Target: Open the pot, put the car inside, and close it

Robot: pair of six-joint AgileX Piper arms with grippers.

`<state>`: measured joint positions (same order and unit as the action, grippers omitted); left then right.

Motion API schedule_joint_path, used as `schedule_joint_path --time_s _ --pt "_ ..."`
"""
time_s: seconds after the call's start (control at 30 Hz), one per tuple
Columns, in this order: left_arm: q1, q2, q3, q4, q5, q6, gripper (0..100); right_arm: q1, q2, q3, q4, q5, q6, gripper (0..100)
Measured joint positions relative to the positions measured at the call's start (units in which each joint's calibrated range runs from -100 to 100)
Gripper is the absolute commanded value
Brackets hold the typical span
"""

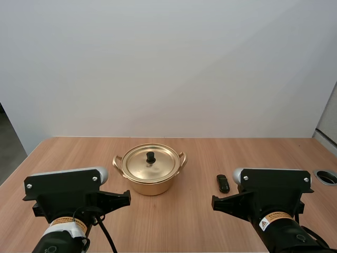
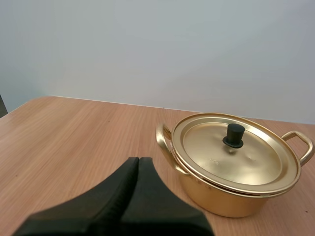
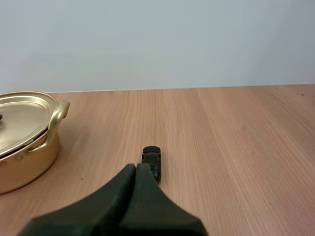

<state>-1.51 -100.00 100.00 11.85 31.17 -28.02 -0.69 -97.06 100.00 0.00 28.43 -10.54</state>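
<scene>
My left gripper (image 2: 138, 161), closed on nothing, sits near-left of the pot (image 2: 221, 199), placed, I judge, to take the lid (image 2: 211, 152) by its knob (image 2: 235, 134). My right gripper (image 3: 136, 167), likewise closed and empty, hangs just short of the car (image 3: 152, 157), lying on the table (image 3: 236, 157) right of the pot.

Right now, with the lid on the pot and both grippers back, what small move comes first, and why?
Probably open the left gripper and reach it over the knob. The lid sits closed on the pot, the left gripper is shut on nothing, and the car near the right gripper cannot go in until the lid comes off.
</scene>
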Motion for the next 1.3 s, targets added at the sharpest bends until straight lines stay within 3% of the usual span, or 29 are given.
schedule_joint_path --time_s 0.53,0.7,0.87,1.03,1.3 --pt "0.0 0.0 0.0 0.0 -1.1 0.0 0 0.0 0.0 0.0 -0.5 0.0 0.0 0" --pt "0.0 0.0 -0.1 0.1 -7.0 4.2 0 0.0 0.0 0.0 -2.7 -6.0 0.0 0" --pt "0.0 1.3 -5.6 0.1 -3.4 8.7 0 0.0 0.9 -5.7 -4.3 -8.1 0.1 0" --pt "0.0 9.7 -15.7 0.1 7.5 10.1 0 0.0 7.8 -16.2 -2.9 2.2 0.1 0" --pt "0.0 24.9 -27.5 -1.4 21.0 8.4 0 0.0 22.7 -30.5 -8.9 22.3 0.1 0"
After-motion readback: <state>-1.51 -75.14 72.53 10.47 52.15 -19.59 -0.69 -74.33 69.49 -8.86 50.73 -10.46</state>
